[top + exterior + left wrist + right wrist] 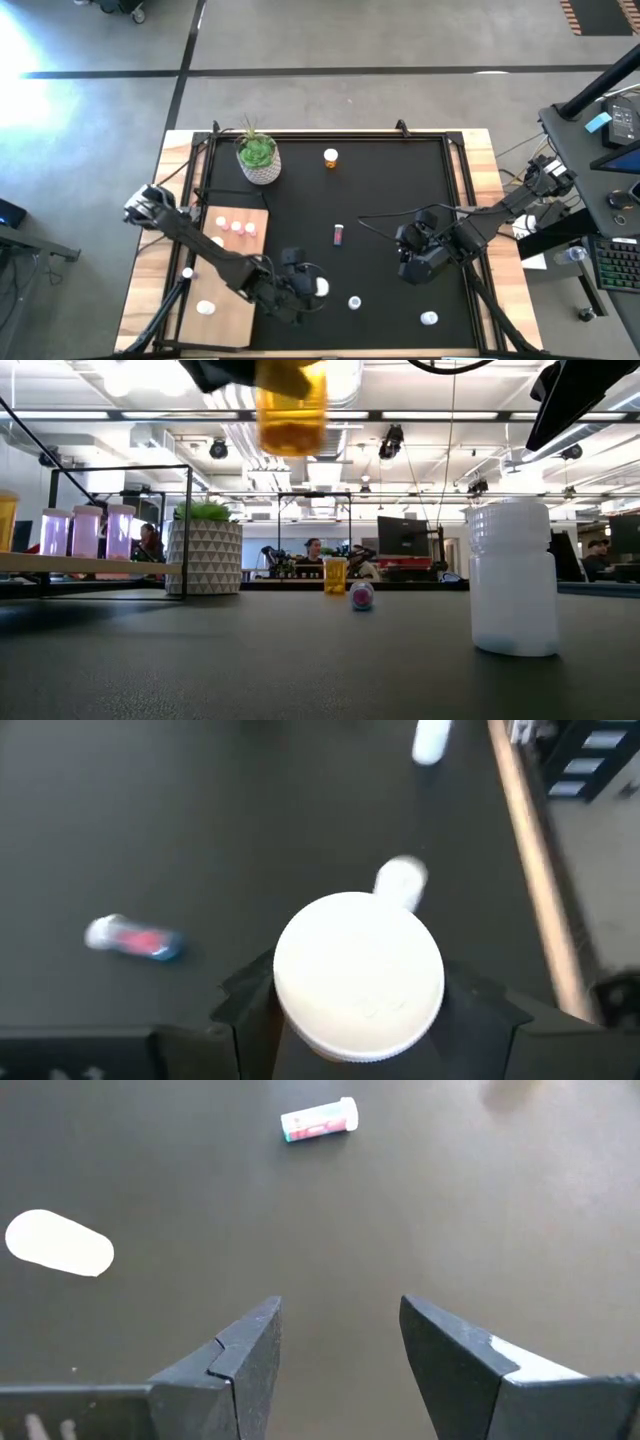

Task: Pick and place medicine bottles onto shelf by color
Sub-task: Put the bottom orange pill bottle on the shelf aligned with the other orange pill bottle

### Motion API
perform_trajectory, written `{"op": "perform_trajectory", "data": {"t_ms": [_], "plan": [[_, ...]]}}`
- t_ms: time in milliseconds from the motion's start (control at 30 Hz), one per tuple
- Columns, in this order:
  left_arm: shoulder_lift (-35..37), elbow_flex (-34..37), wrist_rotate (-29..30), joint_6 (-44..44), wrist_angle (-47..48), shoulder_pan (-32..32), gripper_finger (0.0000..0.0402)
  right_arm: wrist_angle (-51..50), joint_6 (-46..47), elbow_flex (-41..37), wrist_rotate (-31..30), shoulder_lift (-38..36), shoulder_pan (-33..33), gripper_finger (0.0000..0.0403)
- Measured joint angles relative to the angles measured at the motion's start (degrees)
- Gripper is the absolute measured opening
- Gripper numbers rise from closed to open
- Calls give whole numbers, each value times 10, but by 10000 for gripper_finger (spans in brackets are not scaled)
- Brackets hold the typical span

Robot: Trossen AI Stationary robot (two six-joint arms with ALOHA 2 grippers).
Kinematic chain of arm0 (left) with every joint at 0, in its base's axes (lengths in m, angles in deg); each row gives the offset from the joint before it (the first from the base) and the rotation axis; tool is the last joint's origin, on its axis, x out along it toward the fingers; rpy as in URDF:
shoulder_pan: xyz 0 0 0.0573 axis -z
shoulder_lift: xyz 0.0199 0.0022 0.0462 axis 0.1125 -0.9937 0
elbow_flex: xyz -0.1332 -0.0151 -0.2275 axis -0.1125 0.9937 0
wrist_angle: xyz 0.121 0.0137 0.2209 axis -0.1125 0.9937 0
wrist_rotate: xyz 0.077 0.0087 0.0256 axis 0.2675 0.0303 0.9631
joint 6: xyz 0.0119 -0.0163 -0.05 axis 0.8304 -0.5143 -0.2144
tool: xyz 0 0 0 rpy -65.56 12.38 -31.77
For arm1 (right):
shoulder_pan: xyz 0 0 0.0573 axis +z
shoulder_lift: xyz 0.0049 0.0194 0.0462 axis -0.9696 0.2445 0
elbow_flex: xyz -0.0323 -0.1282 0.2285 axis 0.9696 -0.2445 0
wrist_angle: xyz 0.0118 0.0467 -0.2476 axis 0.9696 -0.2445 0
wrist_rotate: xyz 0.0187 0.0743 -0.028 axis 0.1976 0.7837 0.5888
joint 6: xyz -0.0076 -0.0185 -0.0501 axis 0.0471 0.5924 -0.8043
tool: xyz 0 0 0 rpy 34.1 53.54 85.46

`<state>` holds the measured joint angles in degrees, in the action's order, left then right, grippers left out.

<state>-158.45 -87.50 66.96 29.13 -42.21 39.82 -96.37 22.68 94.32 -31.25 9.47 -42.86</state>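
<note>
My left gripper [303, 285] hangs above the mat's near edge, shut on an orange medicine bottle [290, 408] whose white cap [360, 975] fills the left wrist view. My right gripper [340, 1350] hovers open over the mat [380, 190] at the right, with nothing between its fingers. The shelf [240, 275] lies at the left and carries three pink bottles [236, 226] standing on their bases. Another orange bottle [330, 157] stands at the far side. A pink bottle [339, 234] lies on its side mid-mat. My left gripper pinches the orange bottle between its two fingers [245, 1000], one on each side of the body just under the cap [300, 1030]. The cap hides the exact place of contact. The bottle's orange body [292, 420] hangs roughly upright below the fingers, lifted clear of the mat.
White bottles stand on the mat near the front edge [355, 302] and front right [428, 319]; one looms close in the low view [513, 578]. Two more white bottles [205, 308] sit at the shelf's near left. A potted plant [258, 158] stands at the far left.
</note>
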Motion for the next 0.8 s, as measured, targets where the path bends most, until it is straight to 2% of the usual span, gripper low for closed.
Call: {"op": "perform_trajectory", "data": {"t_ms": [167,600,800], "plan": [[76,50,9,3,73,0,191,0,0,0,0,0,0,194],[309,272,-11,-30,58,10,191,12,0,0,0,0,0,194],[401,353,-16,-79,65,26,191,13,0,0,0,0,0,194]]}}
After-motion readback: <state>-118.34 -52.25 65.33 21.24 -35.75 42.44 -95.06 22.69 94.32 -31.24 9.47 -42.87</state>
